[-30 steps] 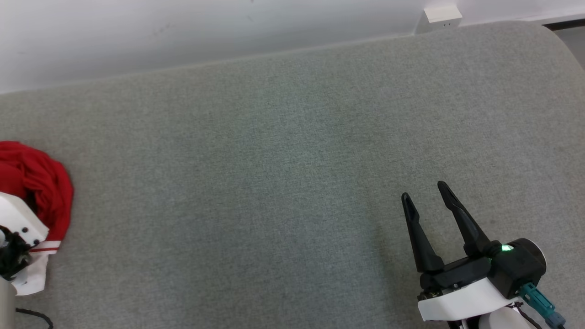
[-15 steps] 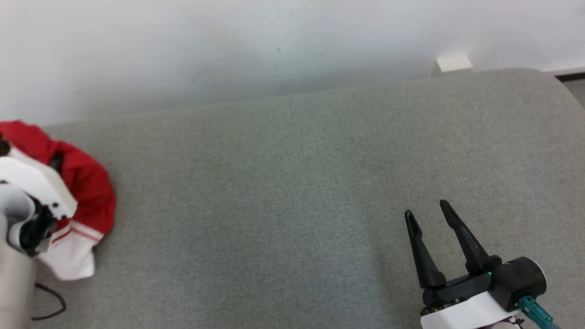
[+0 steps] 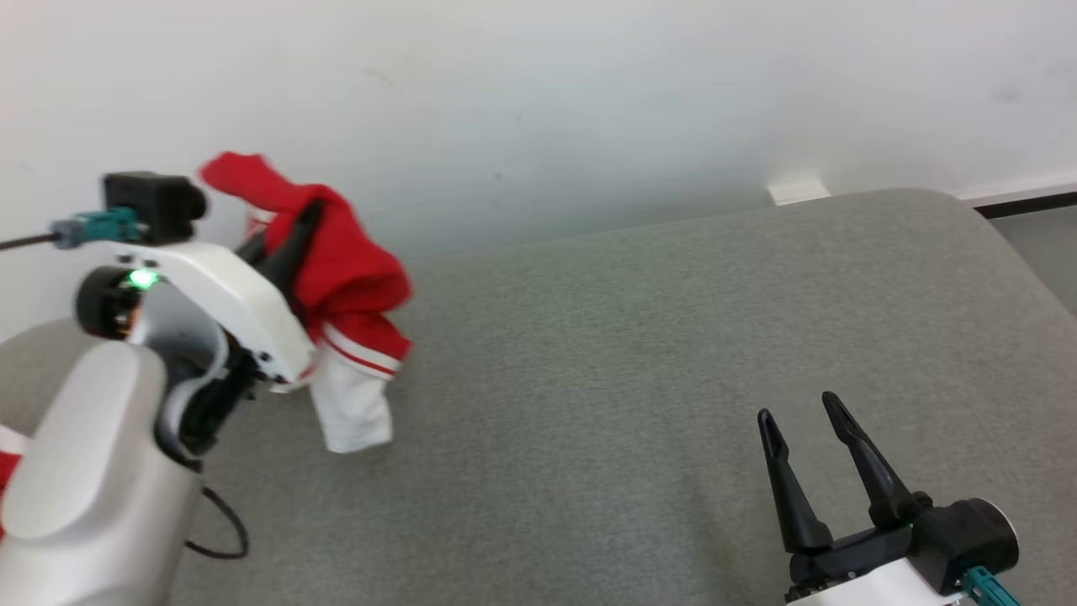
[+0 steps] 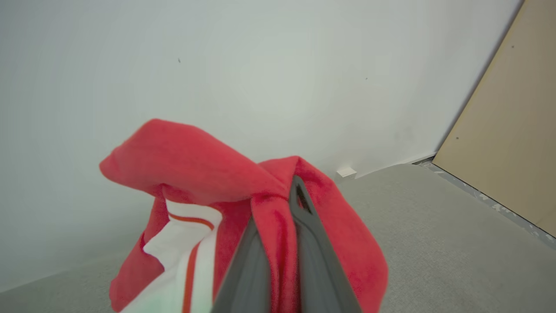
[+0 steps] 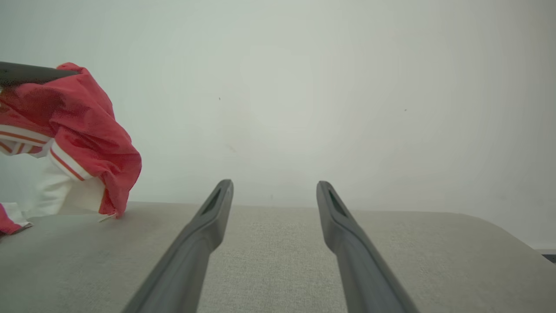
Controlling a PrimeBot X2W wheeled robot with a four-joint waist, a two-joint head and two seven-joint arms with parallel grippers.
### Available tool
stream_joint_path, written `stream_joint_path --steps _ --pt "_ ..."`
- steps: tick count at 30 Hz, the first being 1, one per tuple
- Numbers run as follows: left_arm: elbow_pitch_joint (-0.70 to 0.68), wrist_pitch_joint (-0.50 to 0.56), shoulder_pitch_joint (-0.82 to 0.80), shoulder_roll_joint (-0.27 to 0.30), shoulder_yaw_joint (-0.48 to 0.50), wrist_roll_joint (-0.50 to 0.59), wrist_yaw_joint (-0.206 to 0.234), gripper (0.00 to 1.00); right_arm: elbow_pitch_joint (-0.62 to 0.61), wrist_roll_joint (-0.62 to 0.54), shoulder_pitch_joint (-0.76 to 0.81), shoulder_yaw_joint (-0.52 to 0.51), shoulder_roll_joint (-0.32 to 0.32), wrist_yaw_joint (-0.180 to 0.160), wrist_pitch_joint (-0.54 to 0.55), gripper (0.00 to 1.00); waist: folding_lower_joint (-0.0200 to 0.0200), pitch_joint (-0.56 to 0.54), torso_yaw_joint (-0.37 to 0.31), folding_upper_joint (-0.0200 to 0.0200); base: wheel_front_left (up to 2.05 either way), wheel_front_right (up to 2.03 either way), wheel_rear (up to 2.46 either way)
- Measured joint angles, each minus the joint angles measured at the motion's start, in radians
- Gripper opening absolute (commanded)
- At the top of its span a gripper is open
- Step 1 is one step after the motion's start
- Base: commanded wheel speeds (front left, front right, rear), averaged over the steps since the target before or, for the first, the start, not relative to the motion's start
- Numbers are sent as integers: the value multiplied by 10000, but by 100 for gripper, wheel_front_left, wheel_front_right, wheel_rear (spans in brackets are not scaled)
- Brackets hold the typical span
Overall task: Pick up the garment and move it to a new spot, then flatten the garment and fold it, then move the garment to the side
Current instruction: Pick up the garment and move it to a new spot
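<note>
A wide, grey, fabric-covered desk (image 3: 631,337) runs along a white wall (image 3: 589,101). The red garment (image 3: 345,269), with its white, red-striped hem, lay bunched on the desk's left end a second ago. Now it hangs in the air above that end — the pick-up looks made, I judge, and the carry to a new spot can begin. Flattening and folding are not yet started. The garment hangs as a crumpled bundle with its long axis roughly upright. A red fold points up past the grip and the white hem points down toward the desk — whether it brushes the surface I cannot tell. The left gripper (image 3: 307,215) has clamped its jaws on the red cloth near the top. The right gripper (image 3: 797,406) waits well apart at the desk's right side, jaws spread and holding nothing.
</note>
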Motion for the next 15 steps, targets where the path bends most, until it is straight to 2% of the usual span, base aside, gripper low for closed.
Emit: stream_joint_path --steps 6,9,12,15 --pt "-1726 -25 476 -621 -453 -98 82 0 -121 -174 80 -274 -2 -2 0 100 0 -153 -661 0 0 0 0" --pt "-2303 -372 752 -1166 -552 -167 299 0 -199 -288 85 -449 -2 -2 2 100 -1 -149 -990 1 0 0 0" --pt "-2374 -828 1374 -1666 -842 -148 491 0 -268 -299 114 -585 -8 -2 0 100 -1 -46 -1248 1 0 0 0" --pt "-1778 -1400 1988 -1908 -1352 374 681 0 -295 -280 116 -571 -8 0 0 100 0 177 -1409 0 0 0 0"
